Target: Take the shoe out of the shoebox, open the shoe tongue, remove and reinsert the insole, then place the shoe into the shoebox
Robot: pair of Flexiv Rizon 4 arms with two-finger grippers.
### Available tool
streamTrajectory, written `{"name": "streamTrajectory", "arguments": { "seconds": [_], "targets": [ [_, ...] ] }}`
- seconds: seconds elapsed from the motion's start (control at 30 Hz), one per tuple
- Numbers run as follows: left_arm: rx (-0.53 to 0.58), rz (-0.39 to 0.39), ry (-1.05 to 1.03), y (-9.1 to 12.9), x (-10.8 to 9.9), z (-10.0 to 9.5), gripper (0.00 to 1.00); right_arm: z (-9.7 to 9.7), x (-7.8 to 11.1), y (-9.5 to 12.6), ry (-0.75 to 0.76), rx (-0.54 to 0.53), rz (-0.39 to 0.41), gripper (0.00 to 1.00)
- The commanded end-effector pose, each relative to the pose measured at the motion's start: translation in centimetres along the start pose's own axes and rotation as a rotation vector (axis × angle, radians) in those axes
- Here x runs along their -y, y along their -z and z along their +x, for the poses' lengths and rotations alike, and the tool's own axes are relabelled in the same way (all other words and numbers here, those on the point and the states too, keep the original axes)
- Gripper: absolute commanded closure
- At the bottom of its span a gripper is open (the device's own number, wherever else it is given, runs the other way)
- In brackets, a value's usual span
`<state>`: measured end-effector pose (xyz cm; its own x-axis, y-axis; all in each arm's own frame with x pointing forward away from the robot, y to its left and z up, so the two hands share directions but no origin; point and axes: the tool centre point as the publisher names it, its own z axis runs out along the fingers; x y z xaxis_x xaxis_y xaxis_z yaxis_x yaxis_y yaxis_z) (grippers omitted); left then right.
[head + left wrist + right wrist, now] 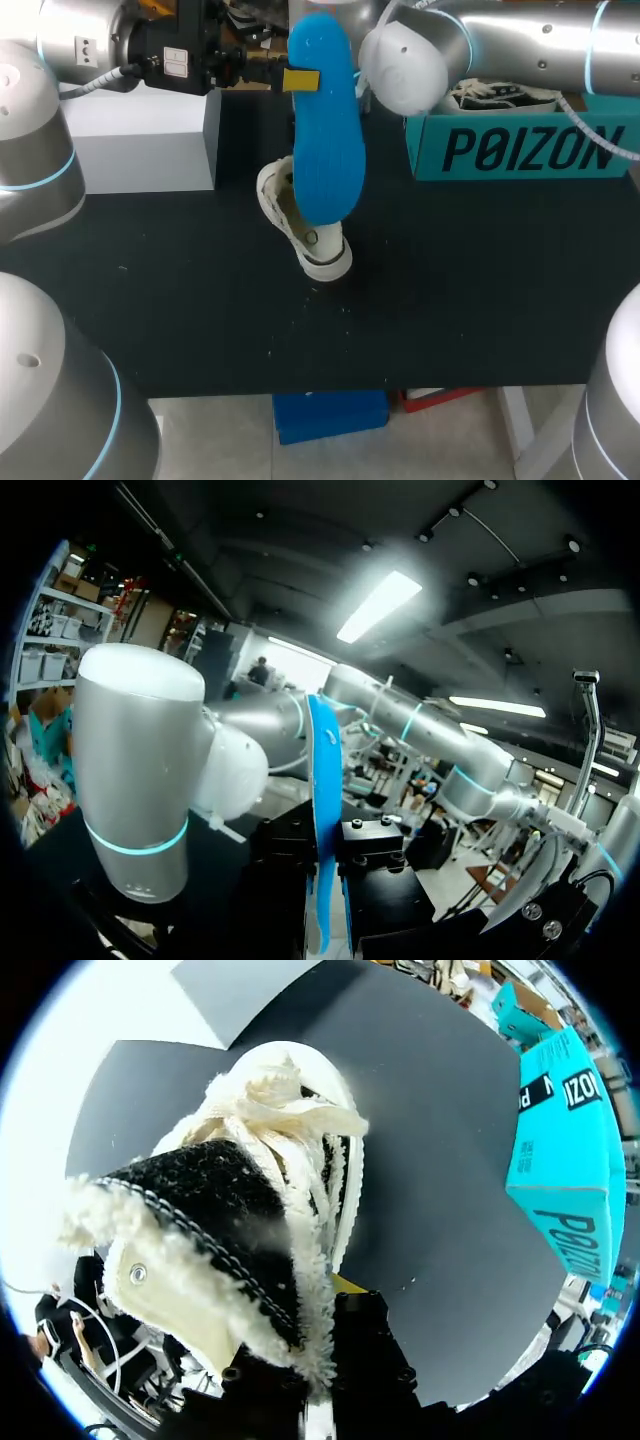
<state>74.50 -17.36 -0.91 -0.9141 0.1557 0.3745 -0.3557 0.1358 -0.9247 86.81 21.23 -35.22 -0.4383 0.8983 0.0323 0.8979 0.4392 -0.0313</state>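
A long blue insole (325,130) hangs upright above the middle of the table. My left gripper (300,79) is shut on its upper edge, yellow tips showing. In the left wrist view the insole (323,780) runs edge-on between the black fingers of the left gripper (338,880). Below it the cream, fleece-lined shoe (303,225) rests on the black table. In the right wrist view the shoe (240,1210) fills the space ahead, toe and laces pointing away. My right gripper (320,1365) is shut on its fleecy tongue edge. In the head view the insole hides the right gripper.
The teal shoebox (520,145) stands at the back right with its top open, also seen in the right wrist view as the shoebox (565,1150). A white box (140,140) sits at the back left. The black table mat (450,300) stretches to the front edge.
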Motion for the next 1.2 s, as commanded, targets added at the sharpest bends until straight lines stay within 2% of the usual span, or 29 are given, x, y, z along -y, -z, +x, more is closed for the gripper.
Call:
{"name": "streamTrajectory", "arguments": {
  "seconds": [0.03,0.13,0.33,0.67,1.03,1.1,1.13,1.2],
  "targets": [
    [0.003,0.001,-0.001,-0.2,-0.1,0.0,1.00,0.3,0.9,-1.2,-0.549,0.017,-0.076,1.00],
    [0.003,0.001,-0.001,-0.2,-0.1,0.0,1.00,0.0,1.2,-1.7,-0.582,0.079,-0.080,1.00],
    [0.003,0.001,-0.001,-0.2,-0.1,0.0,1.00,-1.0,1.5,-2.7,-0.617,0.118,-0.076,1.00],
    [0.003,0.001,-0.001,-0.2,-0.1,0.0,1.00,-2.0,1.8,-4.5,-0.583,0.192,-0.093,1.00],
    [0.003,0.001,-0.001,-0.2,-0.1,0.0,1.00,-2.3,2.0,-5.0,-0.539,0.176,-0.132,1.00],
    [0.003,0.001,-0.001,-0.2,-0.1,0.0,1.00,-2.4,2.1,-5.0,-0.538,0.175,-0.135,0.57],
    [0.003,0.001,-0.001,-0.2,-0.1,0.0,1.00,-2.5,2.1,-4.9,-0.540,0.170,-0.134,0.00],
    [0.003,0.001,-0.001,-0.2,-0.1,0.0,1.00,-2.7,2.2,-4.7,-0.546,0.163,-0.136,0.00]
  ]
}}
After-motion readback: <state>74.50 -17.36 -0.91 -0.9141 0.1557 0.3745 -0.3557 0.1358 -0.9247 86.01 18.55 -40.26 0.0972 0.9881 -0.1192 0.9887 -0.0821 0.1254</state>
